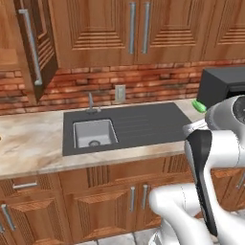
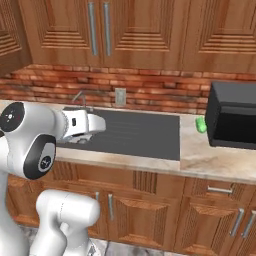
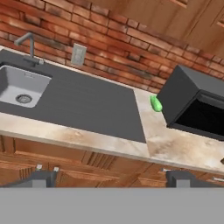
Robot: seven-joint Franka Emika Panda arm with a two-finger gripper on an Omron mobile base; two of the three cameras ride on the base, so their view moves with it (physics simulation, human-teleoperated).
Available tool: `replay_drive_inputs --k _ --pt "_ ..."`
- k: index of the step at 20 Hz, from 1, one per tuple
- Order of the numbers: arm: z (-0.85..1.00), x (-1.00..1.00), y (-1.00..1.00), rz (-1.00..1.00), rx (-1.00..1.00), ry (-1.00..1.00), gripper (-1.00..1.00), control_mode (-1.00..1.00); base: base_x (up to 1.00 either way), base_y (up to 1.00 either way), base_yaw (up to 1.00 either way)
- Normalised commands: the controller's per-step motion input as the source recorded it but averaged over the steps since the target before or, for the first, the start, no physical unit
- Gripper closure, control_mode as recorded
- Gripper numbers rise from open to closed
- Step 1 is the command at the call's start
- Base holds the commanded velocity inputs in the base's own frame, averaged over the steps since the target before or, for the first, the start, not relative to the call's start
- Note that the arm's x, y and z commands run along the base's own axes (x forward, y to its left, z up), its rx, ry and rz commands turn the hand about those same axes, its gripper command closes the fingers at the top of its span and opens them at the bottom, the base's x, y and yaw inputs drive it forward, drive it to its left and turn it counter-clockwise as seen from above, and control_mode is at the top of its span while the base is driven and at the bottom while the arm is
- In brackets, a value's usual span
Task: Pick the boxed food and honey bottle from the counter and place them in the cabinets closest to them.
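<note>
Wooden cabinets (image 1: 139, 28) seen above the brick wall and again below the counter (image 1: 28, 143), one upper door at the far left swung open. Found the beige marbled counter running the full width, a dark sink unit (image 1: 129, 127) set into it. Noted a black microwave (image 2: 232, 115) at the right end, a small green item (image 2: 200, 125) just beside its left side. Saw the gripper (image 3: 113, 179) near the sink, fingers spread wide, holding nothing.

Counter (image 1: 28, 143) beige marbled stone, smooth. Cabinets (image 1: 95, 28) brown panelled wood, silver metal handles (image 1: 132, 26). Sink (image 3: 87, 105) matt dark grey, basin (image 3: 22, 87) pale metal. Wall (image 3: 118, 48) rough red brick. Microwave (image 3: 192, 103) matt black.
</note>
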Motion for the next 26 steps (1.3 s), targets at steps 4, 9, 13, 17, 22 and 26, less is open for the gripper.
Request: replay_drive_inputs --k 4,9,13,17,22,26 --pt "0.00 0.00 0.00 0.00 0.00 0.00 -1.00 1.00 0.00 -0.72 0.00" --pt "0.00 0.00 0.00 0.00 0.00 0.00 -1.00 1.00 0.00 -0.73 0.00" --pt "0.00 0.00 0.00 0.00 0.00 0.00 -1.00 1.00 0.00 -0.74 0.00" --pt "0.00 0.00 0.00 0.00 0.00 0.00 -1.00 1.00 0.00 -0.74 0.00" --pt "0.00 0.00 0.00 0.00 0.00 0.00 -1.00 1.00 0.00 -0.69 0.00" --pt "0.00 0.00 0.00 0.00 0.00 0.00 -1.00 1.00 0.00 -0.62 0.00"
